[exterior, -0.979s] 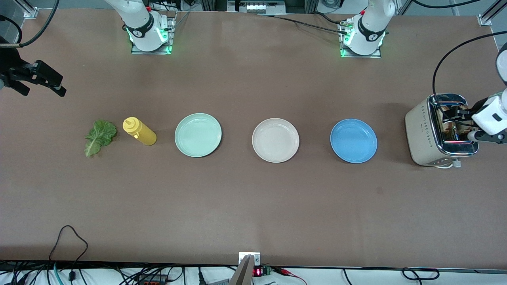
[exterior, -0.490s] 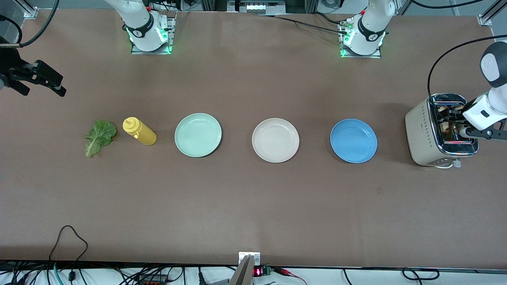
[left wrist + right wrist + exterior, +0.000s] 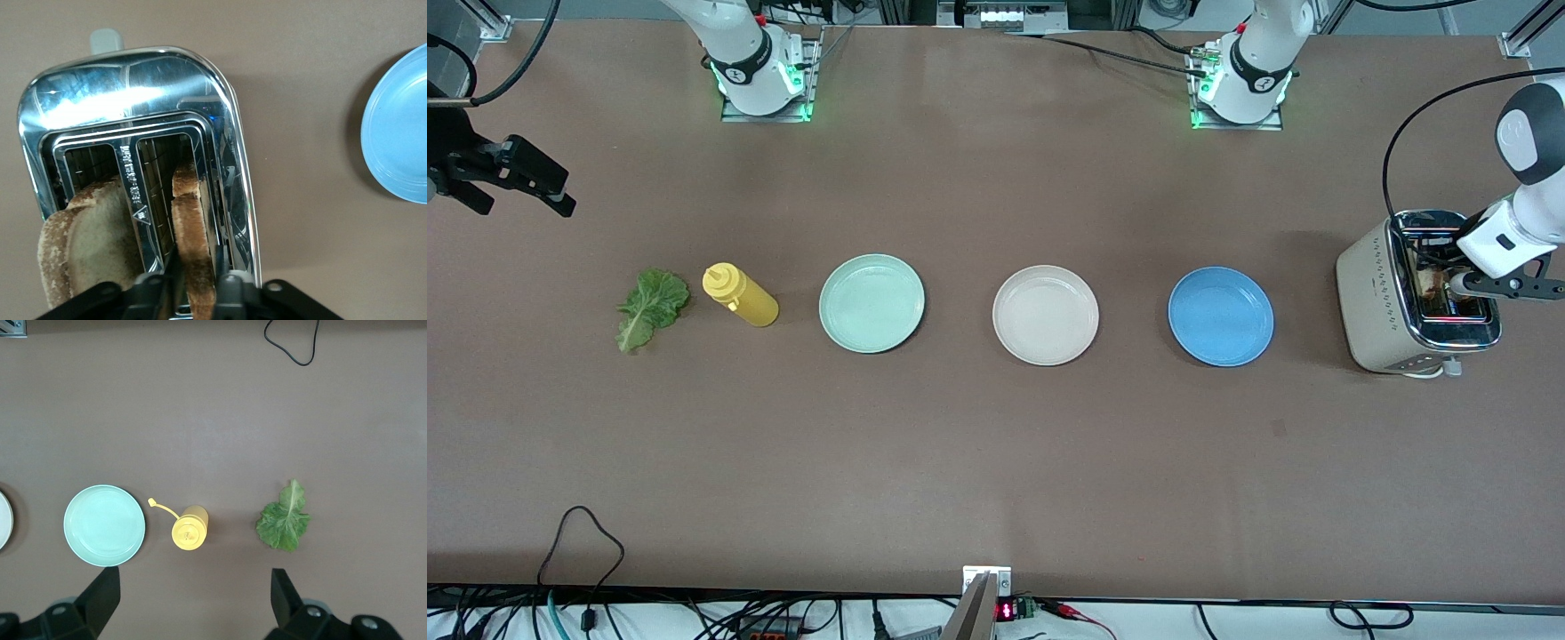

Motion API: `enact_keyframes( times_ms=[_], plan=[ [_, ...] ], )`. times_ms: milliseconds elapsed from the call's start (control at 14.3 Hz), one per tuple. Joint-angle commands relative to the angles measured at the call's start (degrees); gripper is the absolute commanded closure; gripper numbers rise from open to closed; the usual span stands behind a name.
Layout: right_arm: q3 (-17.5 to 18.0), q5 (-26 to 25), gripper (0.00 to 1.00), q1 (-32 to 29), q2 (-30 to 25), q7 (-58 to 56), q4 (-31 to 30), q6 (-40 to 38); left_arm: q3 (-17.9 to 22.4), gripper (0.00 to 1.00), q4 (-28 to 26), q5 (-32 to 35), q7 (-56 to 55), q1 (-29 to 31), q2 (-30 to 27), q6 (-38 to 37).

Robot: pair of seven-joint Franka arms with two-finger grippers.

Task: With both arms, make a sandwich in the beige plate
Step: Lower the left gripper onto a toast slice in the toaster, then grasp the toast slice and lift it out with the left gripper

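Note:
Two browned bread slices stand in the slots of a cream and chrome toaster (image 3: 1383, 302) at the left arm's end of the table. My left gripper (image 3: 197, 293) is over the toaster (image 3: 133, 87), closing on the upright bread slice (image 3: 193, 233) in one slot. The other slice (image 3: 87, 247) sits in the neighbouring slot. The beige plate (image 3: 1045, 315) lies empty mid-table. A green lettuce leaf (image 3: 649, 307) lies near the right arm's end and shows in the right wrist view (image 3: 285, 520). My right gripper (image 3: 192, 600) is open and empty, waiting high over that end (image 3: 516, 178).
A blue plate (image 3: 1220, 316) lies between the beige plate and the toaster. A mint-green plate (image 3: 871, 303) and a yellow squeeze bottle (image 3: 740, 295) lie between the beige plate and the lettuce. A black cable loop (image 3: 583, 533) lies near the front edge.
The left arm's wrist has shifted a little over the toaster toward the bases' side, and its gripper has come down. The right arm has not moved.

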Motion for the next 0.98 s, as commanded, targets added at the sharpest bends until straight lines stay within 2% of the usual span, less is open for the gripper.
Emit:
enact_keyframes(
  times_ms=[0, 210, 350, 560, 909],
  plan=[
    [0.00, 0.47, 0.00, 0.12, -1.06, 0.72, -0.93, 0.44, -0.47, 0.81, -1.20, 0.37, 1.00, 1.06, -1.10, 0.57],
    [0.00, 0.47, 0.00, 0.12, -1.06, 0.72, -0.93, 0.44, -0.48, 0.88, -1.20, 0.37, 1.00, 1.15, -1.01, 0.31],
    [0.00, 0.47, 0.00, 0.12, -1.06, 0.72, -0.93, 0.44, -0.56, 0.99, -1.29, 0.37, 1.00, 1.15, -1.01, 0.22],
    [0.00, 0.47, 0.00, 0.12, -1.06, 0.72, -0.93, 0.44, -0.82, 0.99, -0.32, 0.55, 1.09, 1.06, -1.62, 0.22],
    [0.00, 0.47, 0.00, 0.12, -1.06, 0.72, -0.93, 0.44, -2.05, 0.99, 8.46, 1.16, 1.27, 0.10, -1.10, -8.03]
  ],
)
